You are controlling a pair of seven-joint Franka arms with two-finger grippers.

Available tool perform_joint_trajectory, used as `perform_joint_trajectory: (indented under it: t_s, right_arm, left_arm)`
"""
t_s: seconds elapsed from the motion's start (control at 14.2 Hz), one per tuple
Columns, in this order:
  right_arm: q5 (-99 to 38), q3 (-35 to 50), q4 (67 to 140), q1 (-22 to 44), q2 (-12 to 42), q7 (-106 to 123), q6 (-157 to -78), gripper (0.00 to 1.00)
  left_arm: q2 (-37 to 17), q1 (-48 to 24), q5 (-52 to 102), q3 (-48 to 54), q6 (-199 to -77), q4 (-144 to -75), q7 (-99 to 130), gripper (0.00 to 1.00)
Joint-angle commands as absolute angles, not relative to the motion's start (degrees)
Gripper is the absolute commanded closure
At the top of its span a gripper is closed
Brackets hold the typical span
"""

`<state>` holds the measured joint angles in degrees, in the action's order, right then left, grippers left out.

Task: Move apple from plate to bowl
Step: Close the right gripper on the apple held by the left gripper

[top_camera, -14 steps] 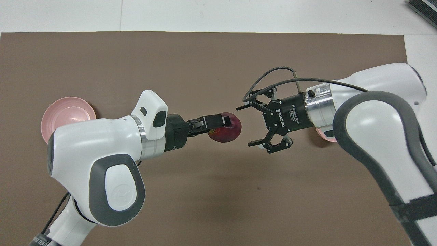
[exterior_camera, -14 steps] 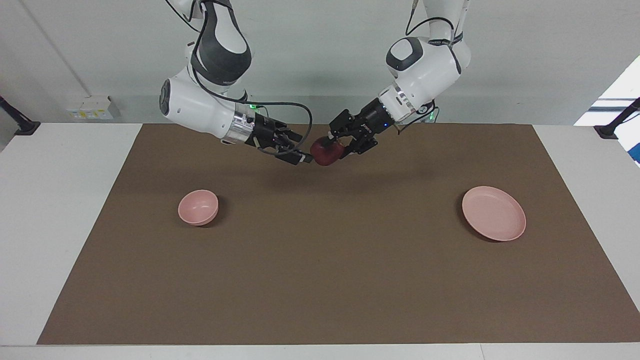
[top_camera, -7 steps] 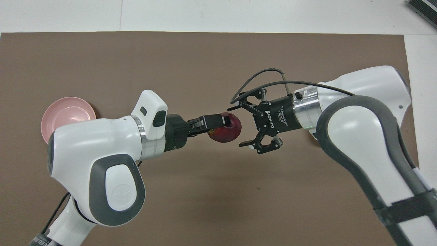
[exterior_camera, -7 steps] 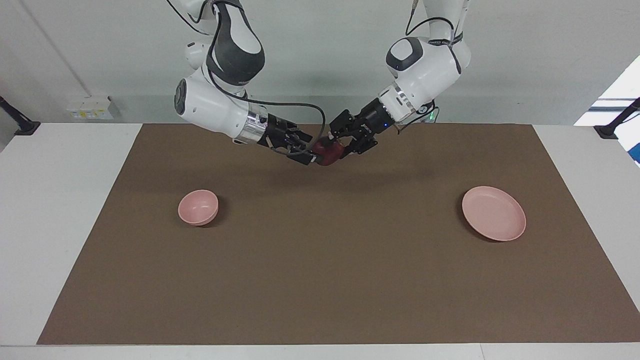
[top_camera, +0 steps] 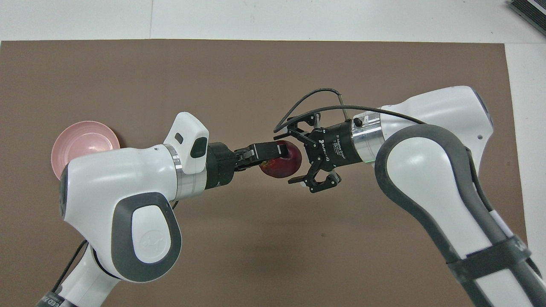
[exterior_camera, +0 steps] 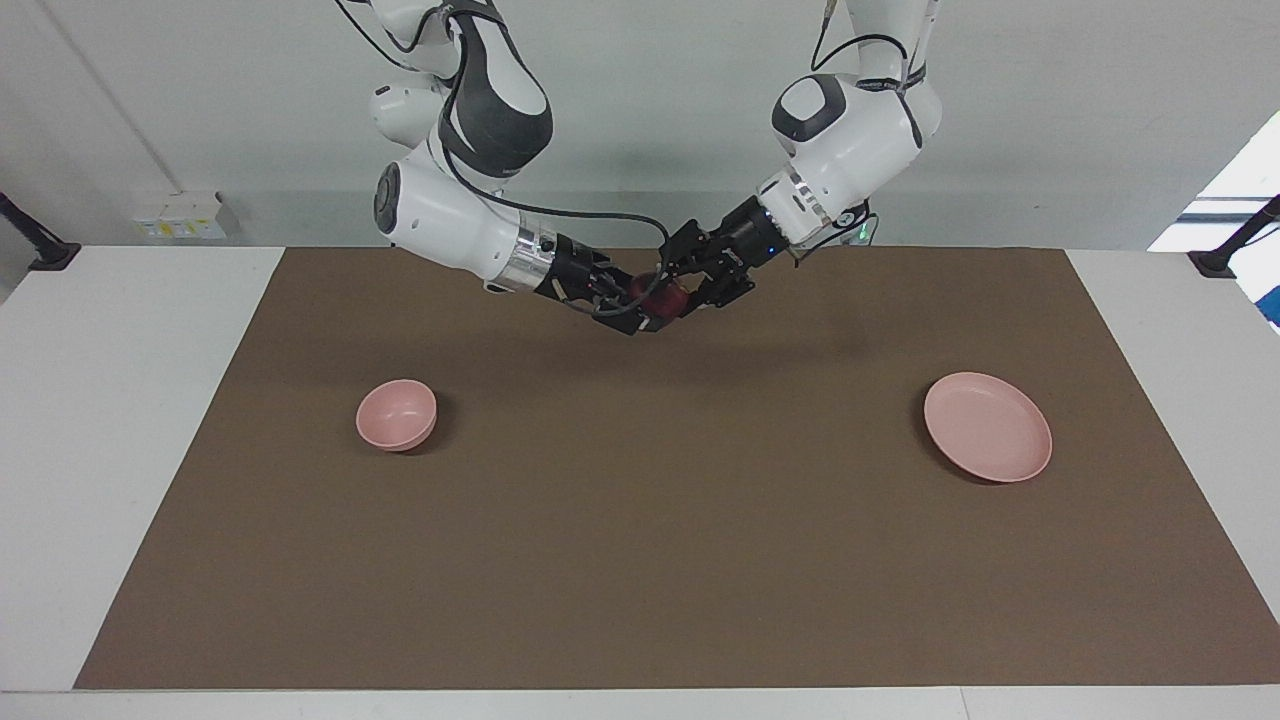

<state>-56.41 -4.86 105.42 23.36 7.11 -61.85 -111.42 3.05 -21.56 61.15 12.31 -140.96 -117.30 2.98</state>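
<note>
The apple [top_camera: 282, 165] sits gripped in the left hand [top_camera: 279, 158] (right hand [top_camera: 292, 157] spread around it).

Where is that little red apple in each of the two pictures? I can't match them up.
Facing view: the apple is up in the air between the two grippers, near the top middle, over the brown mat.
Overhead view: the apple sits mid-picture, gripped by the left gripper, with the right gripper open around it.
Shared landmark: the pink plate, at the left arm's end of the table.

The right gripper [top_camera: 290, 160] body, just back from its fingers, bears white lettering reading "ROBOTIQ"; smaller print is unreadable.
</note>
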Motion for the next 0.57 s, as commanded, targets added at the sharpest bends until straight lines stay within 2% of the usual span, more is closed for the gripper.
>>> perform_joint_trajectory:
  t_s: [0.0, 0.21, 0.28, 0.35, 0.42, 0.49]
  right_arm:
    - [-57.92, -4.83, 105.64, 23.82, 6.94, -63.28, -112.50, 0.00]
    - [-57.92, -4.83, 105.73, 23.91, 6.77, -63.28, -112.41, 0.00]
    - [-57.92, -4.83, 105.73, 23.91, 6.77, -63.28, -112.33, 0.33]
    - [-58.01, -4.83, 105.73, 23.91, 6.77, -62.93, -112.24, 0.79]
    - [-58.01, -4.83, 105.65, 23.91, 6.85, -62.84, -112.32, 1.00]
    - [-58.01, -4.83, 105.47, 23.82, 6.94, -62.84, -112.24, 1.00]
  left_arm:
    - [4.48, -22.68, 62.14, 11.87, -142.30, -118.56, 3.78, 1.00]
    - [4.48, -22.59, 62.14, 11.87, -142.29, -118.65, 3.78, 1.00]
    - [4.48, -22.67, 62.14, 11.87, -142.29, -118.57, 3.78, 1.00]
    - [4.48, -22.59, 62.14, 11.87, -142.21, -118.56, 3.78, 1.00]
    - [4.48, -22.59, 62.14, 11.87, -142.21, -118.56, 3.78, 0.98]
    - [4.48, -22.59, 62.14, 11.87, -142.12, -118.56, 3.69, 0.91]
